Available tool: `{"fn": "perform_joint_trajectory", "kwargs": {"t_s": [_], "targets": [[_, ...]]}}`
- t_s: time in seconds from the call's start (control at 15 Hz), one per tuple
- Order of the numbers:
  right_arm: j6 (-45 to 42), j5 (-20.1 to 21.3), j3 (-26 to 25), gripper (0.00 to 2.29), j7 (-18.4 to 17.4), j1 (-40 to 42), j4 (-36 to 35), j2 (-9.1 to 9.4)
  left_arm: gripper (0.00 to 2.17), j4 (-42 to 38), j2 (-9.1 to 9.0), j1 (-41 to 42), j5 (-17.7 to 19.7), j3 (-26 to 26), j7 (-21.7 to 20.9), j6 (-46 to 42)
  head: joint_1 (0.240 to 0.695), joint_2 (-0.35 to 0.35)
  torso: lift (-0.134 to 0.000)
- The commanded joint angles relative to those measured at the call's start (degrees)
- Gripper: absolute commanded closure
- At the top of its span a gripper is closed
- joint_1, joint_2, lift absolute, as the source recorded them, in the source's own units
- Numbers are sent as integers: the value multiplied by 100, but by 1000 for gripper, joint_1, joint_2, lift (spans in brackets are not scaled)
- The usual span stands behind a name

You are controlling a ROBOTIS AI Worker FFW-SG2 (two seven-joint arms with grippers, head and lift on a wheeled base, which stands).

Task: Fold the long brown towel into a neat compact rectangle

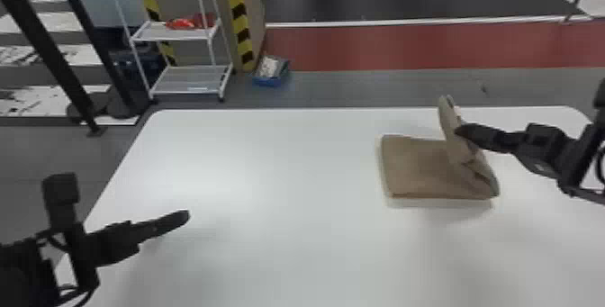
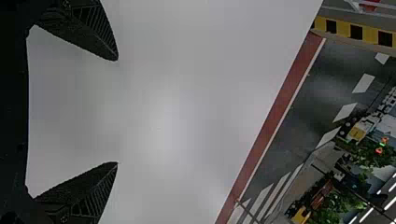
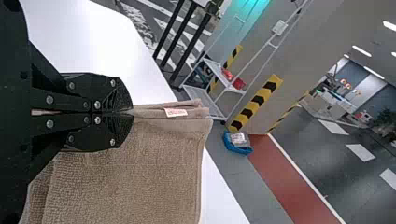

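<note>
My right gripper (image 1: pixel 460 132) is at the right part of the white table, at a raised flap of the brown towel (image 1: pixel 414 166). The rest of the towel lies flat in a folded block to the left of and below that flap. In the right wrist view my right gripper (image 3: pixel 130 112) is shut on the layered edge of the towel (image 3: pixel 135 172), beside a small white label. My left gripper (image 1: pixel 187 215) hangs over the table's left part, far from the towel. In the left wrist view my left gripper (image 2: pixel 116 111) stands open with nothing between its fingers.
The white table (image 1: pixel 270 157) spans both arms' area. Beyond its far edge stand a white rack (image 1: pixel 180 36) with a red item on it, a blue bin (image 1: pixel 270 72) on the floor and black posts (image 1: pixel 54 54) at the left.
</note>
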Motion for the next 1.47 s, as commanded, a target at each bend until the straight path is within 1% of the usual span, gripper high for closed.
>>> {"fn": "perform_joint_trajectory", "kwargs": {"t_s": [0.0,0.2,0.47,0.53,0.6,0.67,0.73,0.87,0.93,1.0,1.07,1.13,1.2,1.27,1.33,1.4], "targets": [[25,7,268,1335,0,172,-102,5,87,10,0,0,0,-17,0,-32,695,116,-124],[-45,60,514,1332,0,278,-84,5,87,-25,0,0,0,-25,-9,-14,695,133,-124],[-502,289,874,1318,-44,278,135,5,87,-42,0,0,0,-17,-18,-14,695,152,-124],[-607,324,962,1170,-53,287,197,5,87,-42,0,9,9,-17,-18,-14,695,154,-124],[-678,341,1024,522,-70,295,267,5,87,-42,0,9,9,-8,-18,-14,695,156,-124],[-678,350,1076,164,-70,322,320,5,87,-42,9,9,9,-8,-18,-14,695,161,-124],[-713,324,1076,113,-53,348,329,5,87,-42,9,9,9,-17,-18,-14,695,164,-124],[-660,236,1120,107,44,401,302,5,87,-42,9,0,9,-17,-18,-14,695,171,-124],[-643,95,1068,103,62,410,258,5,87,-42,9,0,9,-25,-18,-14,695,174,-124],[-695,-133,874,107,70,383,241,5,87,-42,9,0,9,-25,-18,-14,695,181,-124],[-836,-221,655,191,26,295,258,5,87,-42,18,0,9,-25,-18,-14,695,183,-124],[-1100,-169,540,363,9,207,346,5,87,-42,18,9,9,-17,-18,-14,695,181,-124],[-1434,-72,408,701,-35,120,531,5,87,-42,18,18,9,-17,-18,-14,695,175,-124],[-1803,51,356,1295,-185,49,733,5,87,-34,18,18,9,-17,-18,-14,695,150,-124],[-2102,236,408,1777,-527,32,856,5,87,-34,0,18,9,-25,-18,-14,695,137,-124],[-2348,517,523,1949,-773,-21,1058,5,87,-34,-9,18,9,-25,-18,-14,695,119,-124]]}}
